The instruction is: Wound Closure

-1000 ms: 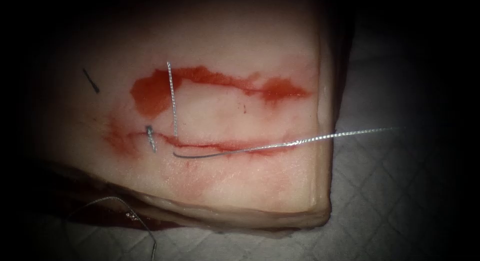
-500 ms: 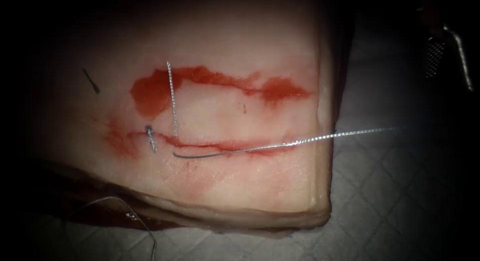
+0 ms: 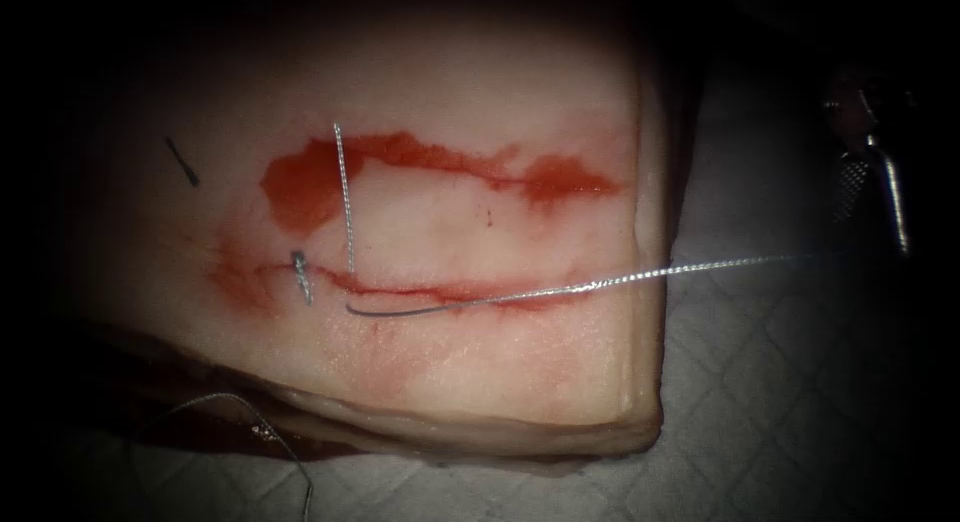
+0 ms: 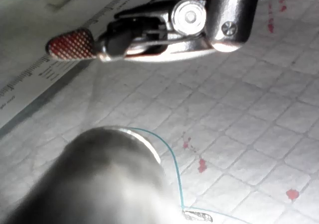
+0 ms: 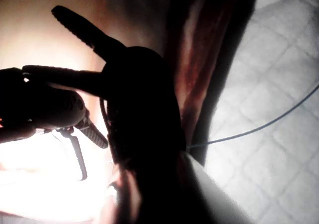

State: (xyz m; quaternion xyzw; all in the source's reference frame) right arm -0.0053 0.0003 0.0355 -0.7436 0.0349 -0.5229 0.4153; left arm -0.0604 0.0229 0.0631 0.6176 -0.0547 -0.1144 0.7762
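Note:
The tissue (image 3: 420, 382) has a horizontal cut (image 3: 450, 290) with red fluid (image 3: 300, 187) above it. The dark curved near end of the suture thread comes out of the tissue just below the cut, held by neither tool. The thread (image 3: 650, 273) runs off to the right over the tissue's edge. A second stretch of thread (image 3: 345, 197) runs up from the cut, beside a knot (image 3: 300, 275). My right tool (image 3: 875, 217) hangs at the far right, off the tissue, open and holding nothing; its spread jaws appear as a dark silhouette (image 5: 40, 40). My left tool (image 4: 75, 45) is over the quilted pad, open and holding nothing.
A quilted white pad (image 3: 780, 402) lies under and right of the tissue. A loose thread (image 3: 270, 442) curls below the tissue's front edge. A short dark thread end (image 3: 182, 162) sits at the tissue's left. Teal thread (image 4: 172, 169) and red spots (image 4: 201, 165) lie on the pad.
The right tool has come into view at the far right and moved downward. The thread has not moved.

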